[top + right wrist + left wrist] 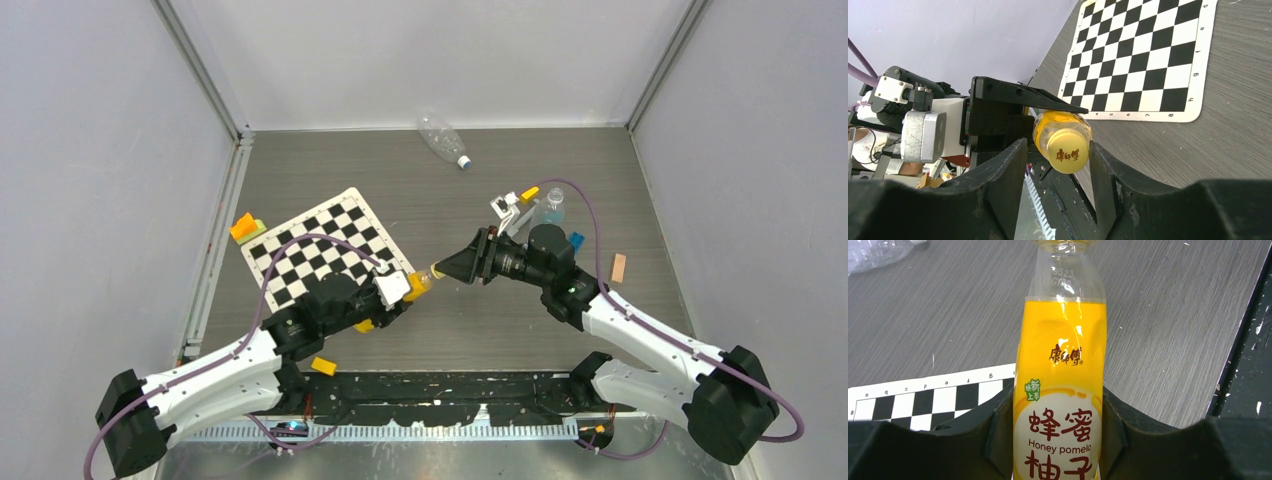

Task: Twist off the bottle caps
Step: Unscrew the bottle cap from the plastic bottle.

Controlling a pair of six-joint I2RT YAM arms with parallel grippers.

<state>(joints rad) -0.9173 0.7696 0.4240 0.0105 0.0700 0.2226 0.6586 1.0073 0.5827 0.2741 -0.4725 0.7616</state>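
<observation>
Table [460,335]: gray wood. Everything but the yellow bottle sits on it.
Chessboard [310,250]: lies flat on the left side, turned a bit.
Left gripper [412,286]: its fingers squeeze tight on the middle of the yellow bottle [1060,365].
Right gripper [1058,146]: its fingers are partly open, one on each side of the yellow cap [1068,152]. One finger is right at the cap. The other has a small gap.
Yellow bottle: held sideways between the two arms, just off the chessboard's corner.
Clear bottle [438,133]: lies on its side at the back of the table, well away.
Yellow cap: on the yellow bottle, facing the right gripper.
Orange block [245,227]: just beside the chessboard's left corner.
</observation>
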